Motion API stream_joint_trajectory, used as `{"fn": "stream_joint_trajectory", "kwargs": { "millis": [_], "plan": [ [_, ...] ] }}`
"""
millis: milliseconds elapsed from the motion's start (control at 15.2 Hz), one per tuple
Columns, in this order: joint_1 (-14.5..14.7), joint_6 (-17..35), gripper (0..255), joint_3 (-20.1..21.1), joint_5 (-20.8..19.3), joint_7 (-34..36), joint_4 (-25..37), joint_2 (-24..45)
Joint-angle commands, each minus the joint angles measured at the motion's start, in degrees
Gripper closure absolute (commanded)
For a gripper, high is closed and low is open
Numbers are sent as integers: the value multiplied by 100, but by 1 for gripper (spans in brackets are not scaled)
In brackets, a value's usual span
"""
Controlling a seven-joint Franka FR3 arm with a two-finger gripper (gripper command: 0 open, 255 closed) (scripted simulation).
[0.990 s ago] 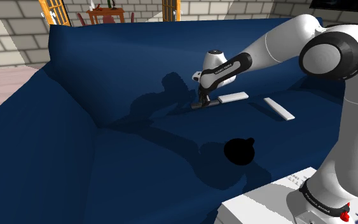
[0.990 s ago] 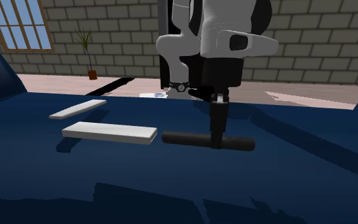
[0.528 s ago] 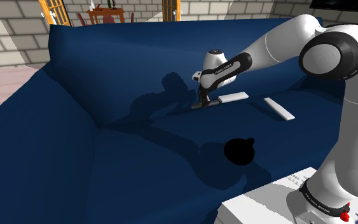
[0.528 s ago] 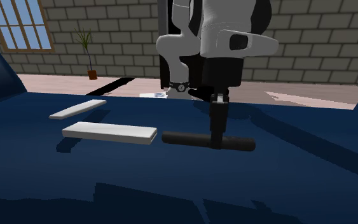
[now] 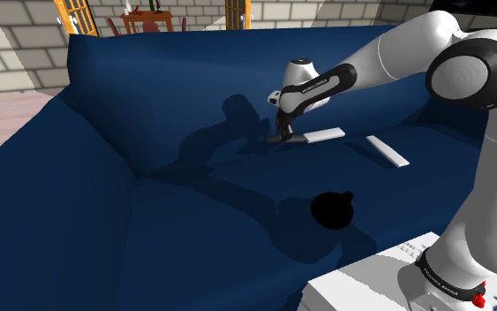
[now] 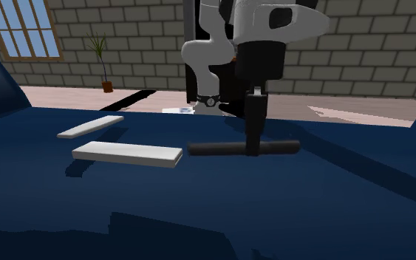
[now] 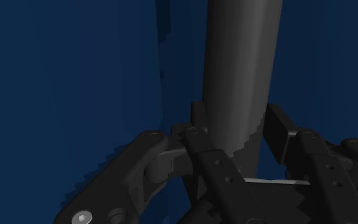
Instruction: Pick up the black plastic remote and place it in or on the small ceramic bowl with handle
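**Black remote** (image 6: 221, 148): a long dark bar, lying level and crosswise in the gripper (image 6: 253, 148). The gripper is clamping it near its middle, which is likely what is keeping it balanced. In the wrist view the black fingers (image 7: 279, 130) are pressing on its two flanks. It is hanging just above the blue sofa seat (image 5: 202, 230), apparently clear of the cushion, over the middle of the seat and toward the sofa's back.

**Black bowl with handle** (image 5: 333, 210): the target. It is sitting upright on the seat near the edge closest to the stand (image 5: 370, 283), well apart from the remote, with its stubby handle sticking out on the far side.

**White flat slabs, two**: not part of the task.
- One (image 5: 323, 134) is lying just beside the hanging remote.
- The other (image 5: 387, 151) is lying farther along the seat.

**Status, by judgement**: the pick is looking complete and the carry toward the stand-side edge is not yet done.

**Risks, by judgement**:
- The near slab is sitting close enough to be brushed if the remote travels low.
- The remote is looking longer than the bowl is wide, so it will probably end up resting across the rim and could tip off.
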Motion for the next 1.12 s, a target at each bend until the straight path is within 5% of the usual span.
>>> {"fn": "stream_joint_trajectory", "kwargs": {
  "millis": [0,1056],
  "plan": [
    [11,-147,255,-10,-24,15,69,-79],
    [52,-1238,255,-56,-153,60,681,-569]
  ]
}}
